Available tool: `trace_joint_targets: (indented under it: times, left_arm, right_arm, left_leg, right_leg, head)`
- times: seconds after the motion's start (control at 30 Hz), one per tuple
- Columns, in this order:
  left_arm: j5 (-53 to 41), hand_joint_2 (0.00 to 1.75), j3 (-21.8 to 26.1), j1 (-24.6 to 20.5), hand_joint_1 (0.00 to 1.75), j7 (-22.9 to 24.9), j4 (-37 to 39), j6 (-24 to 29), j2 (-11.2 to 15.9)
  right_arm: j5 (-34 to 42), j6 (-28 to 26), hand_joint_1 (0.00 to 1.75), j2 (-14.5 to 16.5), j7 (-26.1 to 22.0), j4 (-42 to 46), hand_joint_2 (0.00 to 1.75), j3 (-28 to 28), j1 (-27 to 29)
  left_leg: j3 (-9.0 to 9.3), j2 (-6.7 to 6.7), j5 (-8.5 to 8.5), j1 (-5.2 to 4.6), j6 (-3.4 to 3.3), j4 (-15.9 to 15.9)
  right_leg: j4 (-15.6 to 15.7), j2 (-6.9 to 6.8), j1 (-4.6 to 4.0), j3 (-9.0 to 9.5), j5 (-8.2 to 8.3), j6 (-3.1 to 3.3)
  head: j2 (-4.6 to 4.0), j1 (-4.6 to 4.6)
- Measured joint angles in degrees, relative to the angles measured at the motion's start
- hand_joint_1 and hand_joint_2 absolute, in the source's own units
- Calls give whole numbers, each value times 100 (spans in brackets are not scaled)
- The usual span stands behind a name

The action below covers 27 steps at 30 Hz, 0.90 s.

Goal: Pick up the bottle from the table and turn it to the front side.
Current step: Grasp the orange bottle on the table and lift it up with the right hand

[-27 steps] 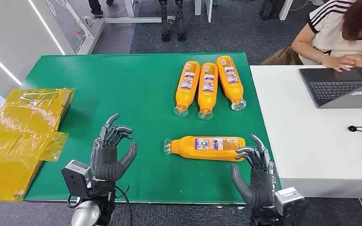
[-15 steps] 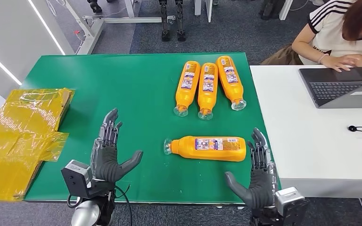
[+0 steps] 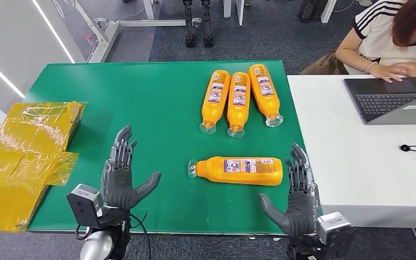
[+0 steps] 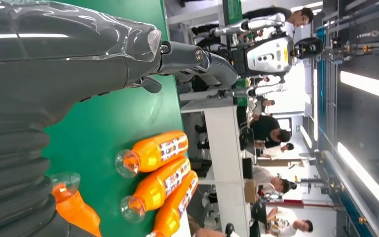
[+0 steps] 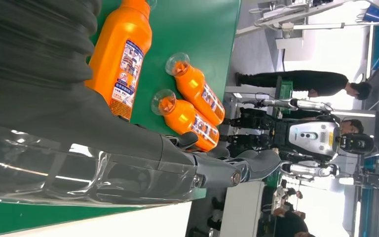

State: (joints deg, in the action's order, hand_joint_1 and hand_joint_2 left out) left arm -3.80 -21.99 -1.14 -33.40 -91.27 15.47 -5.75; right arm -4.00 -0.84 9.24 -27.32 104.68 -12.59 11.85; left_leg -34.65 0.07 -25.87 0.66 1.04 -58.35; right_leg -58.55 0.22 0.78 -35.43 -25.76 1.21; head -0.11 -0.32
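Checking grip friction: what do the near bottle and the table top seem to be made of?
The bottle looks like smooth, glossy orange plastic with a printed label and a clear cap. The table top looks like a matte green mat, perhaps rubber or felt, since it throws no glare.

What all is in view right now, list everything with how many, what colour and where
lone bottle: one, orange, lying on its side near the front of the table, between the two hands
bottle row: three, orange, lying side by side at the far right of the table
table: one, green top
plastic wrap: one crumpled sheet, yellow, over the table's left edge
white desk: one, right of the table
laptop: one, dark, on the white desk
person: one, seated at the laptop
left hand: grey, fingers apart, holds nothing
right hand: grey, fingers apart, beside the lone bottle's base
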Motion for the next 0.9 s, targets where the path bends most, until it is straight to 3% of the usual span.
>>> trace_joint_targets:
  times: [0.33,0.4,0.5,0.57,0.8,0.9]
  left_arm:
    - [1,175,102,152,0,-55,-85,198,45]
    - [-46,175,109,252,0,-77,-139,232,48]
    - [-189,175,112,364,0,-86,-213,189,24]
    - [-243,175,112,398,0,-85,-244,161,-3]
    - [-288,175,112,420,0,-82,-282,128,-32]
    - [-288,175,112,406,0,-53,-286,2,-37]
  right_arm:
    - [-23,100,0,-3,-13,-132,175,-84,-69]
    - [-538,-206,0,-36,155,-227,175,-122,-189]
    - [-2551,-1008,0,-224,713,-529,175,-219,-581]
    - [-3605,-1191,0,-372,892,-759,175,-249,-845]
    - [-3709,-1276,0,-614,1040,-1174,175,-330,-1196]
    - [-4031,-1232,0,-791,1399,-1329,175,-430,-1369]
  left_leg:
    - [0,3,0,0,0,0]
    - [0,2,-1,0,0,0]
    - [1,3,0,0,-1,-1]
    - [1,0,1,0,-2,-6]
    - [1,-7,1,0,-3,-12]
    - [0,-6,0,0,-4,-12]
  right_leg:
    - [0,2,0,1,0,0]
    - [0,1,0,1,0,0]
    - [0,2,0,1,1,-1]
    - [0,-1,0,3,1,-1]
    - [-1,-9,0,7,1,-1]
    - [-1,-8,0,7,0,-2]
  head:
    - [0,-1]
    - [0,-1]
    - [0,-1]
    - [0,1]
    - [0,-1]
    - [0,-1]
